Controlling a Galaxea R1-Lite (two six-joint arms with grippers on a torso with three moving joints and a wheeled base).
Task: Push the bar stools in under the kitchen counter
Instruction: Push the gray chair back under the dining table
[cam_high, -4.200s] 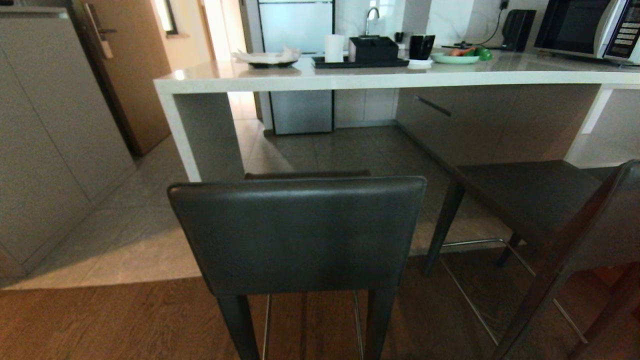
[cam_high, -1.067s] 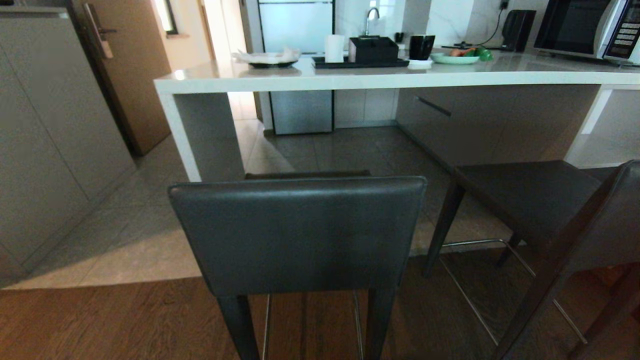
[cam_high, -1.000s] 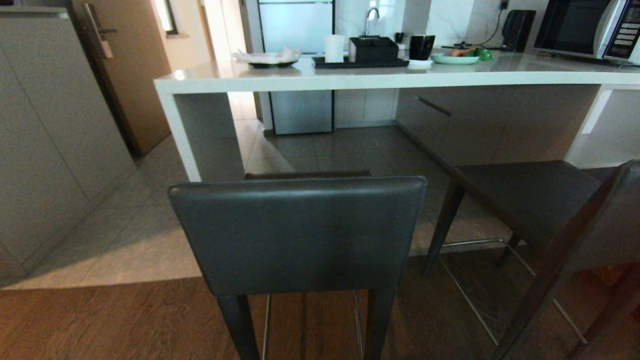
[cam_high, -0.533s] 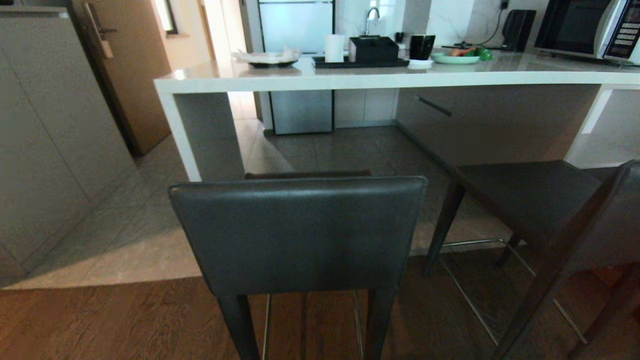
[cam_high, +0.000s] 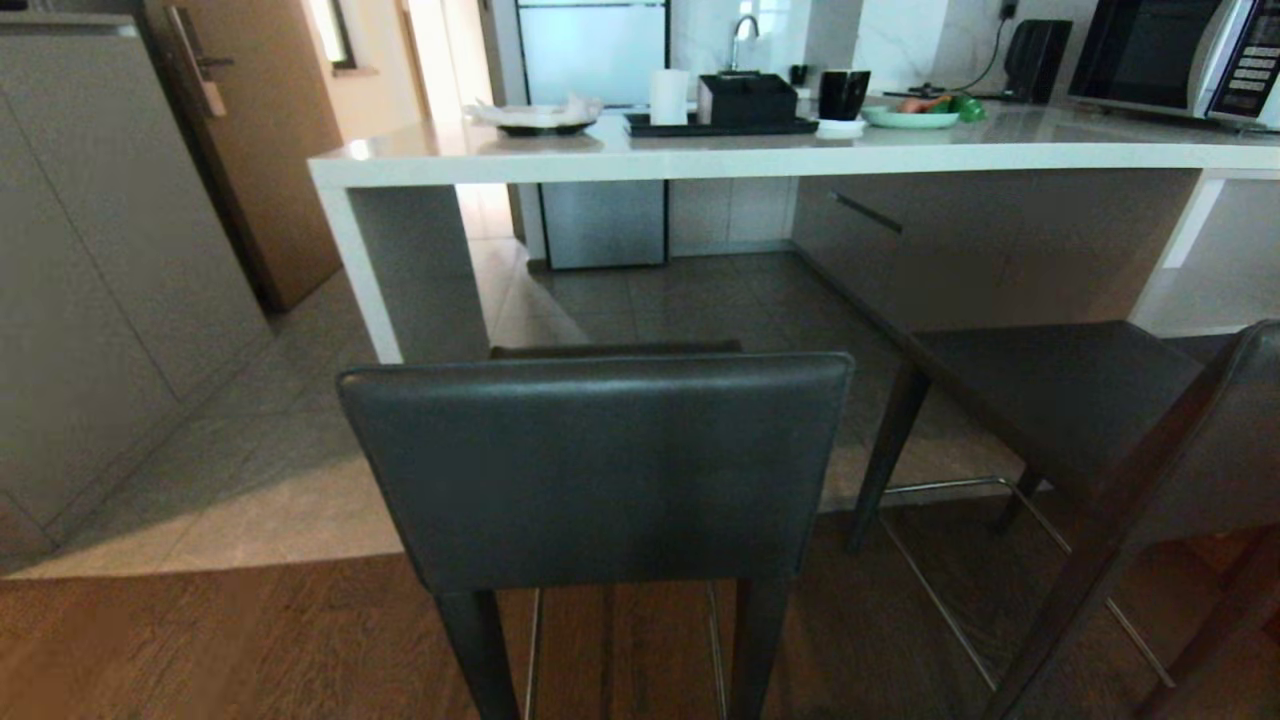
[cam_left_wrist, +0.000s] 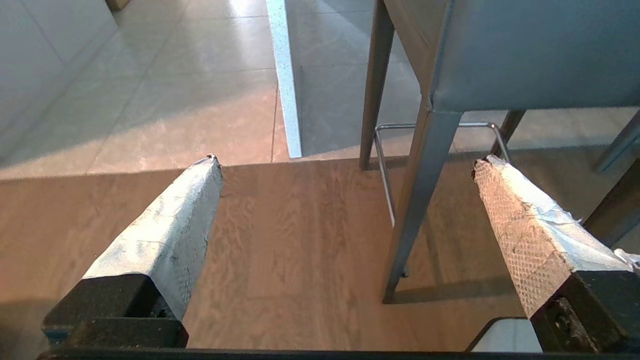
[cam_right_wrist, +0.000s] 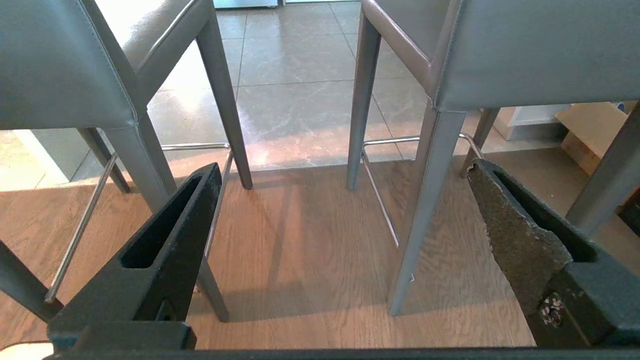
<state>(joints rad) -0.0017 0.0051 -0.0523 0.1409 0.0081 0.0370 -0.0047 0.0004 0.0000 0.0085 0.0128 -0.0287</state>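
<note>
**Nothing stirring yet in front of the counter**

Nothing is shifting since the earlier frames — both stools and the counter are sitting exactly where they were. Two bar stools are standing out on the wood floor, clear of the counter: the left stool (cam_high: 596, 470) is facing the counter squarely with its dark grey leather backrest toward the robot, and the right stool (cam_high: 1090, 420) is standing turned at an angle, its square seat showing. Each is carrying slim dark legs and thin metal footrest bars. One kitchen counter (cam_high: 760, 160) is running across behind them, pale polished top over a thick white edge, with a white side panel at its left end.

Two grippers are hanging low behind the stools — neither is touching anything. The left gripper (cam_left_wrist: 345, 165) is holding its taped fingers spread wide, just beside the left stool's rear leg. The right gripper (cam_right_wrist: 342, 172) is spreading its black fingers wide too, looking between both stools' legs.
</note>
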